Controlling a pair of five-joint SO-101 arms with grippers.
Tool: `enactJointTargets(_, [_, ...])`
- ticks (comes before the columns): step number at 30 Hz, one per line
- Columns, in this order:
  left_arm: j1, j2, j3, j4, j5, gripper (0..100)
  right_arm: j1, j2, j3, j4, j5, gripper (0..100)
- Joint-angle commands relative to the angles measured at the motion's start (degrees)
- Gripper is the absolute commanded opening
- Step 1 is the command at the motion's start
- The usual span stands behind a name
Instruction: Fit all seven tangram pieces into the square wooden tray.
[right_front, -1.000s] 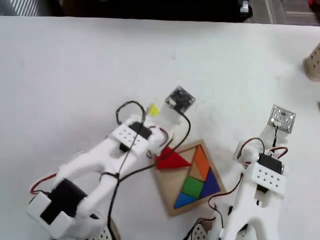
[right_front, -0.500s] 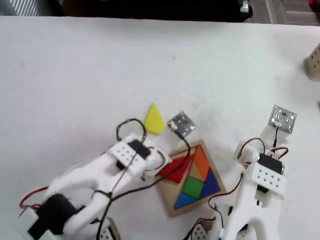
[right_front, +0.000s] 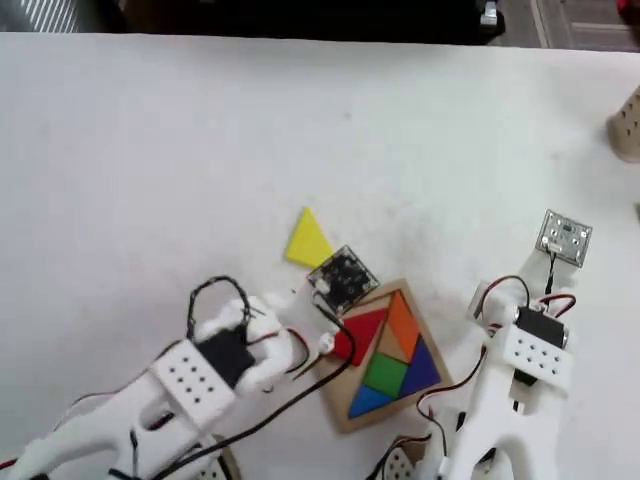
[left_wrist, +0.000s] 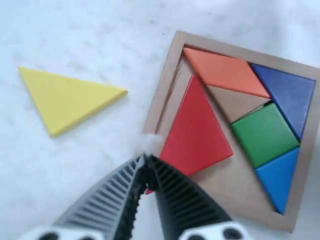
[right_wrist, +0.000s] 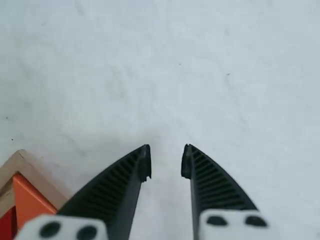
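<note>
Our left gripper (left_wrist: 147, 162) is clenched on nothing, above a corner of the red triangle (left_wrist: 195, 132) lying in the tray (left_wrist: 167, 75). From above, the yellow triangle (right_front: 307, 240) sits at the tray's eleven o'clock. Our right gripper (right_wrist: 165, 162) hangs released.

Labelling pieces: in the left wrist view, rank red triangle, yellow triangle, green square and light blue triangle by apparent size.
1. red triangle and yellow triangle: alike, red partly hidden, so unranked
2. green square
3. light blue triangle
</note>
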Motion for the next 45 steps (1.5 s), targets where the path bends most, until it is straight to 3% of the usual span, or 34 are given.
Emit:
enactJointTargets(1, [4.4, -4.0, 0.8, 0.7, 0.6, 2, 0.2, -0.7, -2.5, -0.8, -0.8, 11.2])
enactJointTargets(8, [11.2, 5.5, -0.3, 2.6, -0.4, 2, 0.2, 2.6, -2.8, -3.5, -0.9, 11.2])
enactJointTargets(13, [17.4, 8.2, -0.7, 5.7, -9.5, 2, 0.4, 10.4, -7.2, -3.0, -0.9, 11.2])
enactJointTargets(15, [18.8, 8.7, -0.7, 5.4, -9.7, 2, 0.4, 13.4, -9.3, -1.9, -0.9, 11.2])
enactJointTargets(26, [11.2, 15.0, -1.8, -6.9, -6.6, 2, 0.2, 18.0, -12.7, 0.0, -0.9, 11.2])
enactJointTargets(34, [11.1, 28.0, -12.6, -0.6, -6.6, 2, 0.4, 18.0, -12.7, 0.1, -0.9, 11.2])
enactJointTargets(41, [11.2, 31.5, -15.4, -7.1, -6.5, 2, 0.4, 18.0, -12.7, 0.1, -0.9, 11.2])
enactJointTargets(45, [10.9, 36.0, -19.5, -6.9, -6.5, 2, 0.4, 18.0, -12.7, 0.1, -1.0, 11.2])
